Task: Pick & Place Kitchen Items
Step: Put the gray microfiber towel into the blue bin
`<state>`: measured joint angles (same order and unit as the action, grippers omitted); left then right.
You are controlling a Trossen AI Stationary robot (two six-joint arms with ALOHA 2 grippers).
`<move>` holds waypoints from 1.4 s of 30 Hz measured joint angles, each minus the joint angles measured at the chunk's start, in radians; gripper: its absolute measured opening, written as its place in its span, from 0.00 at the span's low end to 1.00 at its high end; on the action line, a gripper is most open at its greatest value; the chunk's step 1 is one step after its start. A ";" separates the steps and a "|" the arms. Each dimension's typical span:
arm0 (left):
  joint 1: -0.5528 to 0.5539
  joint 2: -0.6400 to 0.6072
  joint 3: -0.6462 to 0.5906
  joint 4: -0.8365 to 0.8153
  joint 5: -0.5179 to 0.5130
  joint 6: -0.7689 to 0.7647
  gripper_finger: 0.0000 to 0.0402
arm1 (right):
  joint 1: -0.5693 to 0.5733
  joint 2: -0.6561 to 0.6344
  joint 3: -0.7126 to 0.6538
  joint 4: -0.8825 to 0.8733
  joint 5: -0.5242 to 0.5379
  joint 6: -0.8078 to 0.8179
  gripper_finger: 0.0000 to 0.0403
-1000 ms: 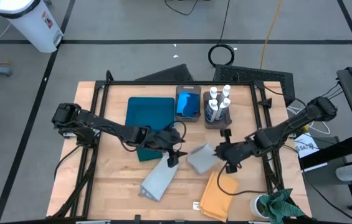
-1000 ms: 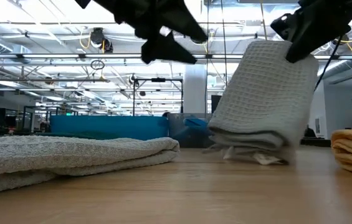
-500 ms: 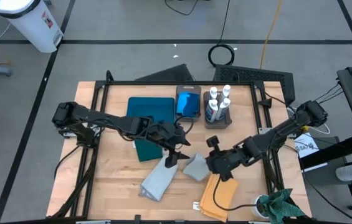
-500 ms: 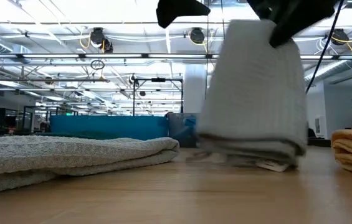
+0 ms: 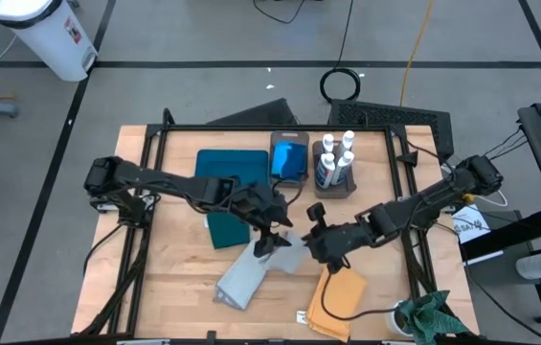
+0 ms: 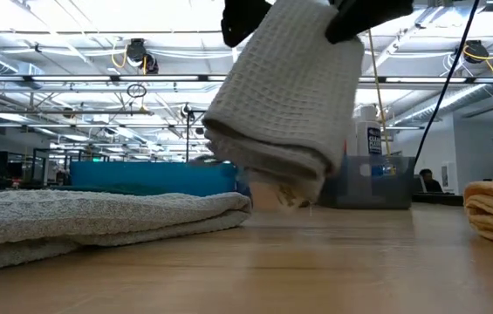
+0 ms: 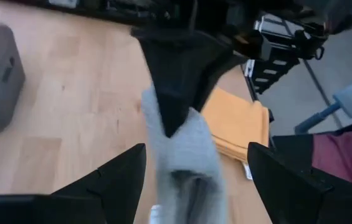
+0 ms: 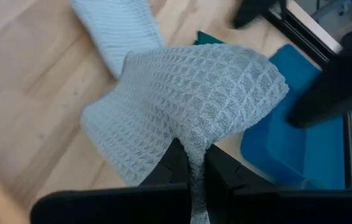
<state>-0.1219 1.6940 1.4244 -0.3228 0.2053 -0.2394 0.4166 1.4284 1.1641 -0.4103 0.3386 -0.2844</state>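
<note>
Clutter sits all round my working spot: the teal tray (image 5: 230, 171) on the far left of the table (image 5: 174, 278), a bin with blue sponges (image 5: 289, 159) beside it, another bin with white bottles (image 5: 335, 158) to its right, a long pale grey cloth (image 5: 241, 277) lying near-left, the mustard yellow cloth (image 5: 337, 301) near-right, and a dark teal cloth (image 5: 226, 231) partly under my left arm. My right gripper (image 5: 310, 243) is pinched shut on the waffle-weave grey cloth (image 6: 285, 96), which hangs clear of the wood. My left gripper (image 5: 272, 240) hovers just beside it with fingers spread, holding nothing, crowding the same space. A second ago that waffle cloth was further right, its lower edge on the table; it has since been carried left toward the long grey cloth and lifted. From above, both arms cover only the edges of the held cloth. In the low view the grippers are cut off at the top edge.
</note>
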 joint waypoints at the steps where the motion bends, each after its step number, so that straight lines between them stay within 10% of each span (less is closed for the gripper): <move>1: 0.006 0.001 -0.001 -0.001 0.009 -0.014 0.70 | -0.008 0.000 0.000 0.004 0.000 0.000 0.00; 18: 0.039 0.048 0.000 -0.055 0.004 -0.025 0.68 | -0.036 -0.001 0.000 0.030 -0.001 0.009 0.00; 34: 0.044 0.045 -0.001 -0.036 0.060 0.003 0.06 | -0.035 -0.001 0.000 0.016 -0.003 0.025 0.00; 42: 0.032 0.024 -0.001 -0.053 -0.113 0.027 0.04 | -0.030 -0.025 -0.001 -0.029 0.109 0.186 0.12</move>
<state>-0.0897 1.7178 1.4232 -0.3756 0.0922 -0.2121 0.3862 1.4036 1.1629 -0.4393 0.4476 -0.0988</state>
